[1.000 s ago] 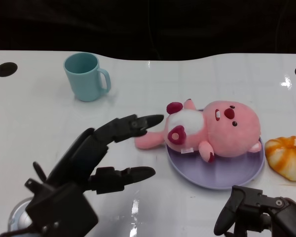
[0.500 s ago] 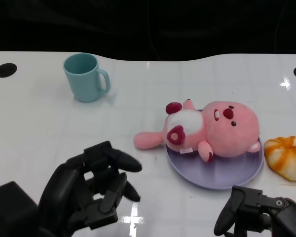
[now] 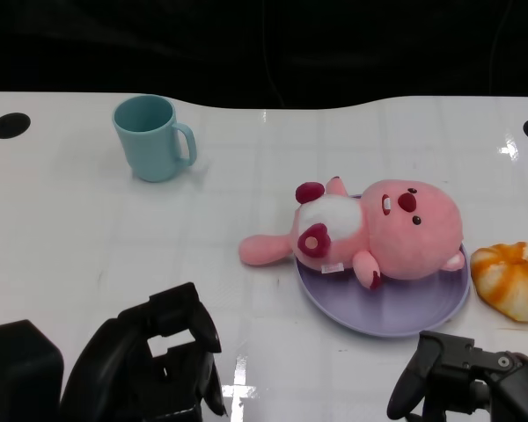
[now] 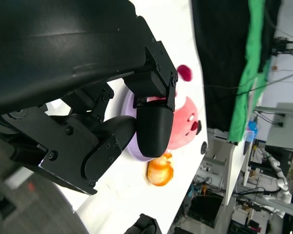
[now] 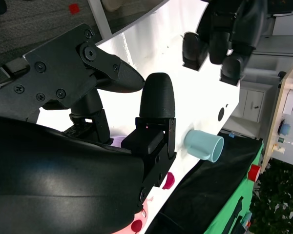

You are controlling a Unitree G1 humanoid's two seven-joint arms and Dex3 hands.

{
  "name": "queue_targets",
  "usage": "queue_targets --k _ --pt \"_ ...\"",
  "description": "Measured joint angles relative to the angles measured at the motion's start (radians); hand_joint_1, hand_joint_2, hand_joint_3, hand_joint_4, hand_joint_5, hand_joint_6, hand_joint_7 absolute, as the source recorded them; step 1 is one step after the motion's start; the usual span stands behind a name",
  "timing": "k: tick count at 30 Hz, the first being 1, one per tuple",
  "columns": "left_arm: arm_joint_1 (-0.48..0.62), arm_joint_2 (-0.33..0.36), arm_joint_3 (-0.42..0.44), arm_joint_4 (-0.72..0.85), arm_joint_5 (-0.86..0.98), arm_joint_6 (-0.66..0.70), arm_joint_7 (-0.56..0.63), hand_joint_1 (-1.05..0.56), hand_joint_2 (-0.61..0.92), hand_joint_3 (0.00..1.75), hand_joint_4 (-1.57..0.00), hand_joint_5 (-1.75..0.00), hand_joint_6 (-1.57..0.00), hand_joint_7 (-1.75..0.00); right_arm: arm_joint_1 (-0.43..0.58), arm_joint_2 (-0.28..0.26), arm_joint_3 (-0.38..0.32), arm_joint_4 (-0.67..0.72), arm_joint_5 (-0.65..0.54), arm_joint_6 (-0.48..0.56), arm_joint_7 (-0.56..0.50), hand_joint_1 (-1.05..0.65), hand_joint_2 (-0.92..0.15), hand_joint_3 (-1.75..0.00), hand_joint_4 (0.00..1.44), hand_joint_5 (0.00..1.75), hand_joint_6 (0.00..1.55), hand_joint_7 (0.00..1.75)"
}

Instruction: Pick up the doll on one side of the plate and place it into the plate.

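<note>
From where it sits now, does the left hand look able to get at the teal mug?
Probably yes. The left hand sits low at the near edge with its fingers curled in and nothing in them, and only bare white table lies between it and the teal mug. The doll and plate lie off to the side.

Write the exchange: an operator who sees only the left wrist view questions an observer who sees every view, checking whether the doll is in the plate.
Operator: My left hand covers part of the plate. Is the doll wholly on it?
Observer: Not wholly. The doll lies on its back on the plate, but one pink limb reaches past the rim onto the table.
Operator: Is anything else on the table outside my view?
Observer: Yes, a teal mug stands upright at the far left, well apart from the plate.
</note>
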Motion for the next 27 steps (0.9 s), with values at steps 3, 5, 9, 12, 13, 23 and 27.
queue_targets --k 3,5,9,12,13,23,27 --pt "-0.01 0.0 0.013 0.003 -0.035 0.051 0.0 -0.14 0.35 1.53 -0.96 -1.75 -0.77 -1.75 0.0 0.0 -0.003 0.0 0.001 0.0 0.002 -0.23 -0.57 -1.0 0.67 1.67 0.63 1.34" --pt "-0.02 0.0 0.026 0.005 -0.061 0.085 0.0 -0.14 0.35 1.54 -0.97 -1.75 -0.78 -1.75 0.002 0.0 -0.005 0.0 0.001 0.0 0.002 -0.23 -0.57 -1.0 0.67 1.67 0.63 1.33" --pt "-0.025 0.001 0.034 0.009 -0.07 0.113 0.0 -0.13 0.34 1.56 -0.97 -1.75 -0.77 -1.75 0.007 0.0 -0.007 -0.002 0.001 0.0 0.002 -0.22 -0.57 -1.0 0.67 1.68 0.63 1.34" --pt "-0.025 0.003 0.038 0.011 -0.07 0.121 -0.009 -0.13 0.33 1.56 -0.97 -1.75 -0.77 -1.75 0.01 0.0 -0.008 -0.005 0.001 0.0 0.001 -0.22 -0.58 -0.99 0.67 1.68 0.63 1.34" --pt "-0.025 0.003 0.038 0.011 -0.07 0.125 -0.01 -0.13 0.32 1.56 -0.97 -1.75 -0.77 -1.75 0.011 0.0 -0.008 -0.005 0.001 0.0 0.001 -0.22 -0.58 -0.99 0.67 1.68 0.63 1.35" --pt "-0.025 0.003 0.04 0.012 -0.07 0.141 -0.026 -0.14 0.33 1.57 -0.96 -1.75 -0.77 -1.75 0.023 0.0 -0.009 -0.009 0.002 0.0 0.001 -0.2 -0.57 -1.02 0.65 1.7 0.61 1.36" --pt "-0.025 0.002 0.041 0.012 -0.07 0.152 -0.026 -0.14 0.32 1.57 -0.96 -1.75 -0.77 -1.75 0.024 0.001 -0.009 -0.021 0.002 0.002 -0.001 -0.19 -0.56 -1.03 0.64 1.73 0.6 1.38"
